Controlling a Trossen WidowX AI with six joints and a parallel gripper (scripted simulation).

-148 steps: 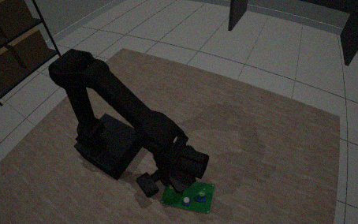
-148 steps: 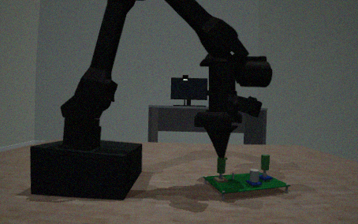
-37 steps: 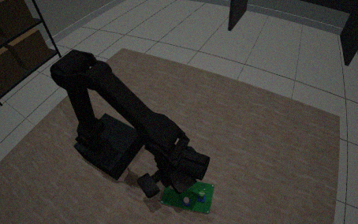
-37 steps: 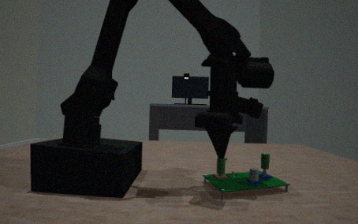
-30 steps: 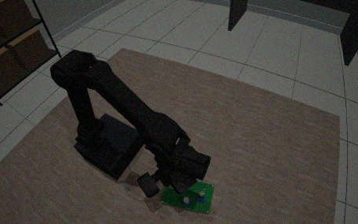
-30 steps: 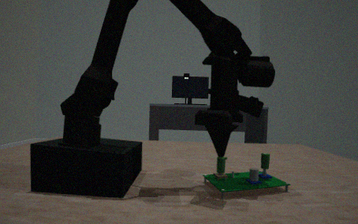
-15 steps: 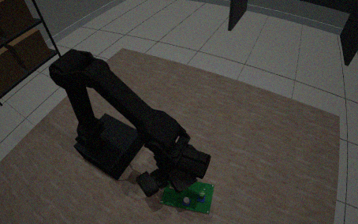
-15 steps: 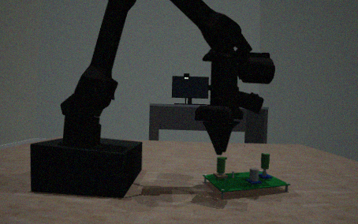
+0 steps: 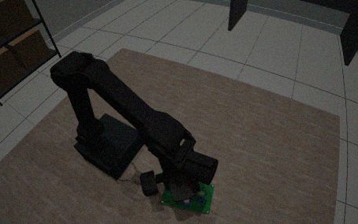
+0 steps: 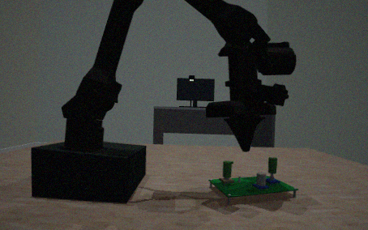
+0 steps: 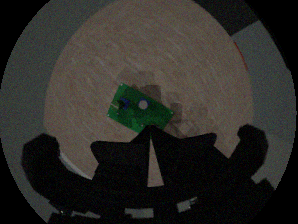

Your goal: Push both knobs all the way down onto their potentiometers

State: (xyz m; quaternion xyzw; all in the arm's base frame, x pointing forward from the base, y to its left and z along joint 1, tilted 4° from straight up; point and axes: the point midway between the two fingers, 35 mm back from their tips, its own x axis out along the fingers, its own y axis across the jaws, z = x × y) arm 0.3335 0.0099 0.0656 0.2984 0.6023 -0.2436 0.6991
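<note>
The green circuit board stands on short legs. In the exterior view, the left green knob is upright and low over its brownish potentiometer; I cannot tell whether they touch. The right green knob stands higher, with pale shaft showing between it and its blue potentiometer. A grey knob sits low on another blue potentiometer. My gripper is shut and empty, above the board between the two green knobs, touching neither. In the top view the arm hides its tips.
The grey knob and a small pale post stand on the board between the green knobs. The arm's dark base block is left of the board on the wooden table top. A desk with a monitor is in the background.
</note>
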